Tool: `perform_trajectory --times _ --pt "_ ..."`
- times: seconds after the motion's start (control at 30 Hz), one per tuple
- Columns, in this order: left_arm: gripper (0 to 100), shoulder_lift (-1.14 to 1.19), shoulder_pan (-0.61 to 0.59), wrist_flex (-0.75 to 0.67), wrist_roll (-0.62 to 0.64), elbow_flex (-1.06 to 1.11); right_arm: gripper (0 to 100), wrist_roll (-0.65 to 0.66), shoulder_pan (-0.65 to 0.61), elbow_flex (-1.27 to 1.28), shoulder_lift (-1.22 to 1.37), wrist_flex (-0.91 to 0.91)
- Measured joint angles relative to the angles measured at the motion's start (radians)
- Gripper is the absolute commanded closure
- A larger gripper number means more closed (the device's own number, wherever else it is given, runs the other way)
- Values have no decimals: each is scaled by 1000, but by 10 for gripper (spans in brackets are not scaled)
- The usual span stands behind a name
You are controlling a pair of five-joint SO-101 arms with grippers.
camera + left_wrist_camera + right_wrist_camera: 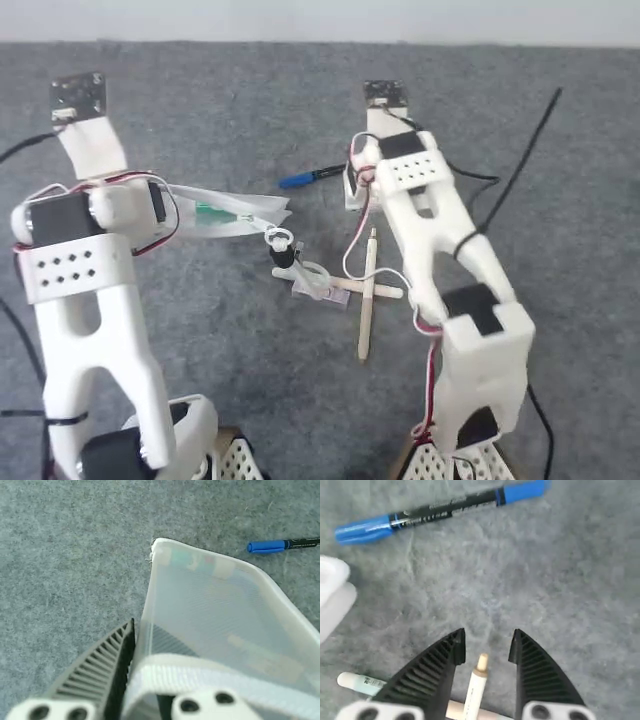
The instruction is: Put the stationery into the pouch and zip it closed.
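The high view looks down on a grey felt-covered counter (pixel 200 100). The left arm (pixel 75 265) holds a translucent white mesh pouch (pixel 230 213) by one end, and something green shows through its side. Beyond the pouch's free end lies a blue-capped black marker (pixel 312 177). Between the arms, a long cream-coloured pen (pixel 367 300) lies across a shorter pale pen (pixel 365 290), with a small black-topped item (pixel 283 252) just beside them. The right arm (pixel 440 220) reaches over these pens.

In the left wrist view, the left end effector (pixel 145 635) is clamped on the pouch's edge. One ribbed dark finger (pixel 107 670) presses the outside of the mesh. The marker lies apart from the pouch's far corner.

In the right wrist view, the right end effector (pixel 487 640) is partly open and holds nothing. The cream pen's tip sits between its jaws, and the marker lies farther off.
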Motion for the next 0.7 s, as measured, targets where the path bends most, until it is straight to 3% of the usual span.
perform_trajectory --times 0.47,0.7 --pt "991 0 0 0 0 0 860 0 5 -384 359 235" --pt "991 0 0 0 0 0 993 0 5 -549 485 353"
